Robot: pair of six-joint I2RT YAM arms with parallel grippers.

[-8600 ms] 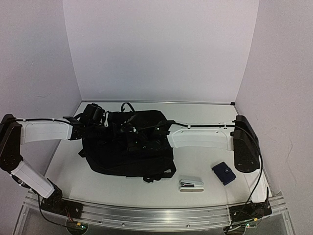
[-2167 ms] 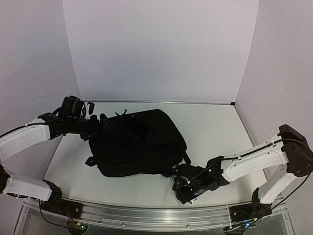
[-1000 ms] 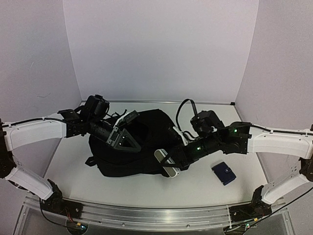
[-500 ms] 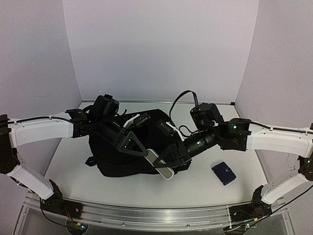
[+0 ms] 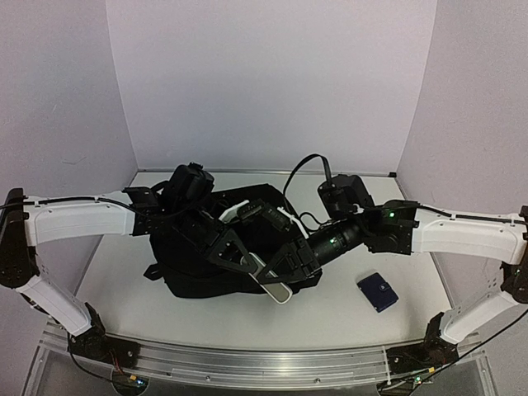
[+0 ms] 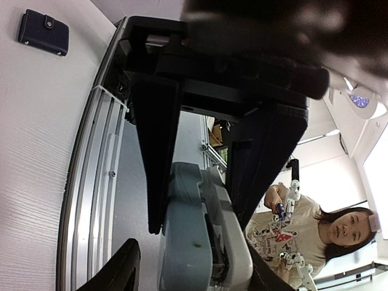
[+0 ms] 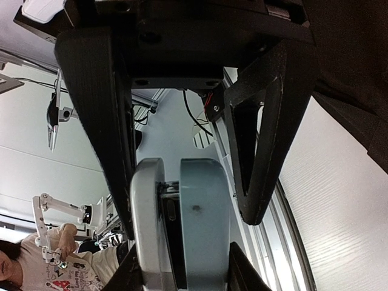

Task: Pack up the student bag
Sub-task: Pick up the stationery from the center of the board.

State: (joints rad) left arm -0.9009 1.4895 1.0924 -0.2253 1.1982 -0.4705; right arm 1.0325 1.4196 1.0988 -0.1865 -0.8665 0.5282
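- Right gripper [image 5: 285,262] extends in from the right, and its two black fingers [image 7: 103,121] are clamped on a pale grey stapler [image 7: 182,230], one finger against each broad side.
- In the right wrist view we see the stapler sticking out past the fingertips, with its seam running lengthwise between them.
- Left gripper [image 5: 242,256] points in from the opposite side and meets the same stapler. It sits just beside the right gripper, so the two face each other almost tip to tip.
- In the left wrist view the left gripper's fingers [image 6: 151,151] stand one on either side of the stapler and very close to it. We cannot tell whether they press on it or only bracket it.
- The student bag [image 5: 177,268] lies on the table directly beneath both grippers, a wide black mass spreading behind them and off to the left gripper's side.
- The stapler hangs over the bag's near right edge.
- We cannot make out the bag's opening from above, because the arms cover its middle.
- A dark blue wallet [image 5: 377,291] lies on the white table [image 5: 346,322] to the right of the right gripper, well apart from it and from the bag.
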